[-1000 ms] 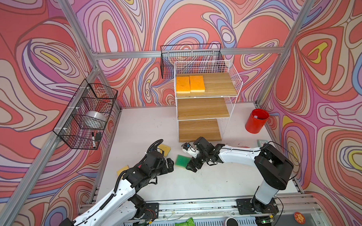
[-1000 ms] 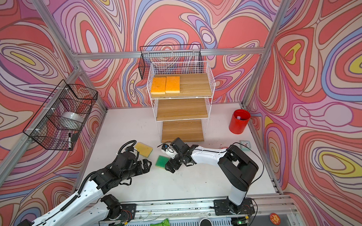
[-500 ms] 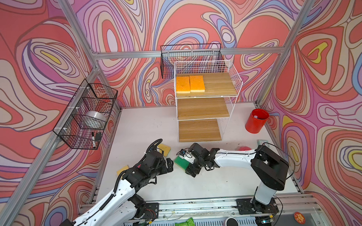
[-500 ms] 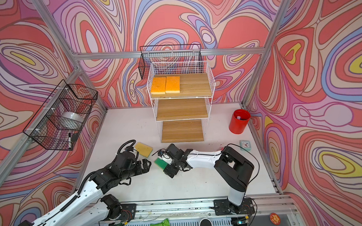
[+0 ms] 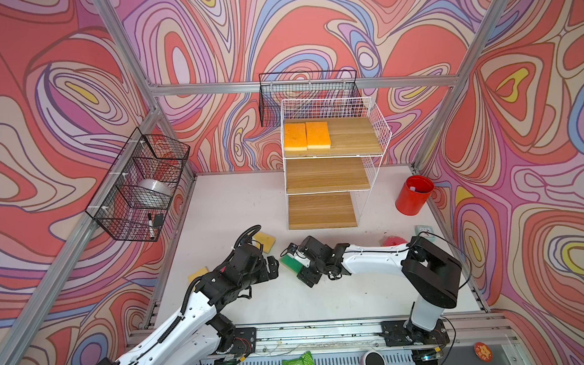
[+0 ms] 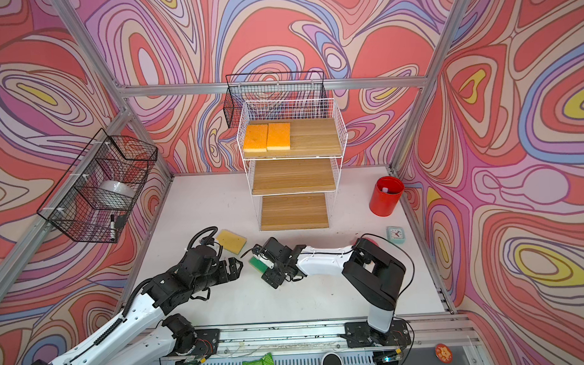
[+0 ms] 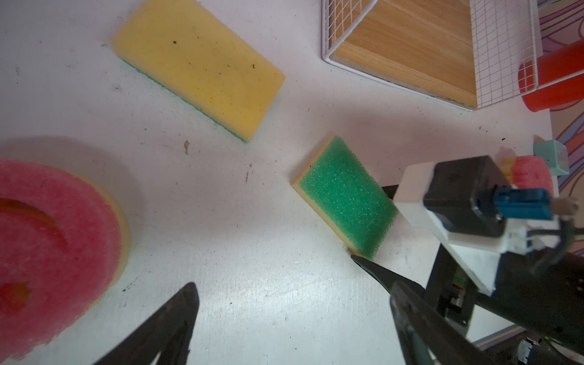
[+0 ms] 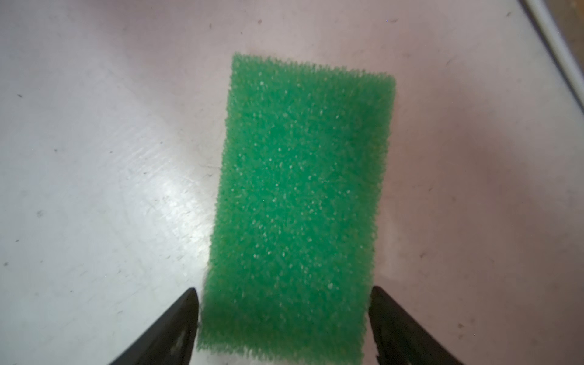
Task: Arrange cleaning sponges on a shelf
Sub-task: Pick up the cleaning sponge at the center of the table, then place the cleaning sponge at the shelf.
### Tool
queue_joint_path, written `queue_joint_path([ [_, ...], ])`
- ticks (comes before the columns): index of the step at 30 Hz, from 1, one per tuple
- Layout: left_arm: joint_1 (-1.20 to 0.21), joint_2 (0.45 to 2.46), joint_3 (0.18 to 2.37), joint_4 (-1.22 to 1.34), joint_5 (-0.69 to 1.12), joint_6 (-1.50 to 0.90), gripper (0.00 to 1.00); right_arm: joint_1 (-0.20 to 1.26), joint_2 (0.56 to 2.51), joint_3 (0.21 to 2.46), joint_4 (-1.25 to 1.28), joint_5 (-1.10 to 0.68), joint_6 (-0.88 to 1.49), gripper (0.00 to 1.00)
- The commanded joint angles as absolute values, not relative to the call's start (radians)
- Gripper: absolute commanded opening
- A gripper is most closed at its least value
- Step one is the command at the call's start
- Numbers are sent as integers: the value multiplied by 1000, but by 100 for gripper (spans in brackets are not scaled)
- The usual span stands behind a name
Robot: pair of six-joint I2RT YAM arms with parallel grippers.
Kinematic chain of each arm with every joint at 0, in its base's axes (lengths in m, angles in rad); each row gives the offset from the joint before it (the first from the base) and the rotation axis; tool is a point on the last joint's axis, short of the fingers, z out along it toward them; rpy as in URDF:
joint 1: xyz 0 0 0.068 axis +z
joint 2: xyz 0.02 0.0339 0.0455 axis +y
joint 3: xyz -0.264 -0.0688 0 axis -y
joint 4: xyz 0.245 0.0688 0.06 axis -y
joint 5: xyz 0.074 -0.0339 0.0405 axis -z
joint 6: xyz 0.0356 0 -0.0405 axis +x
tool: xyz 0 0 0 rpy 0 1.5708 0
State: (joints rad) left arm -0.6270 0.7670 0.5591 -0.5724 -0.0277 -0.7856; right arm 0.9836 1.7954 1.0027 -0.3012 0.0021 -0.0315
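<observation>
Green-topped rectangular foam sponge with yellow base (image 8: 297, 202): lying flat, green side up, on white tabletop (image 5: 234, 205), in front of white wire-frame shelf with three stepped wooden boards (image 5: 327, 177). Sitting apart from shelf, not on any board. Showing in both top views between the two arms.

Right gripper (image 8: 282, 289): straddling one short end of that sponge, black fingertips (image 8: 186, 303) sitting right at its long edges. Clamping or only flanking, cannot tell.

Left gripper (image 7: 272, 270): raised over bare tabletop just beside green sponge, jaws spread wide, grasping nothing.

Orange-topped rectangular sponge (image 5: 295, 136) and its orange-topped twin (image 5: 317, 134): resting side by side, touching, on top board toward robot's left.

Yellow-side-up rectangular sponge with green layer underneath (image 7: 199, 68): lying on tabletop between left arm and bottom board.

Round pink foam sponge with cut-out smile (image 7: 53, 240): lying face up on tabletop, showing in left wrist view only.

Second pink sponge (image 5: 393, 241): peeking out behind right arm, near small mint-green clock (image 6: 396, 235).

Red cylindrical cup (image 5: 413, 195): standing on tabletop on robot's right of shelf.
</observation>
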Motion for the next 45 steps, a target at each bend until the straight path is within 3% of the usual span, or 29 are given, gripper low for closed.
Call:
queue_joint_path([
  [1, -620, 754, 565, -617, -41, -784, 96, 990, 1821, 1022, -308, 0, -15, 84],
  [10, -620, 738, 567, -629, -52, -781, 95, 990, 1803, 1025, -318, 27, 3, 69],
  [32, -618, 733, 548, -609, -58, -782, 96, 967, 1603, 957, -217, 280, 334, 66],
  [45, -618, 720, 546, -609, -66, -773, 96, 839, 1662, 1005, -126, 245, 495, 65],
])
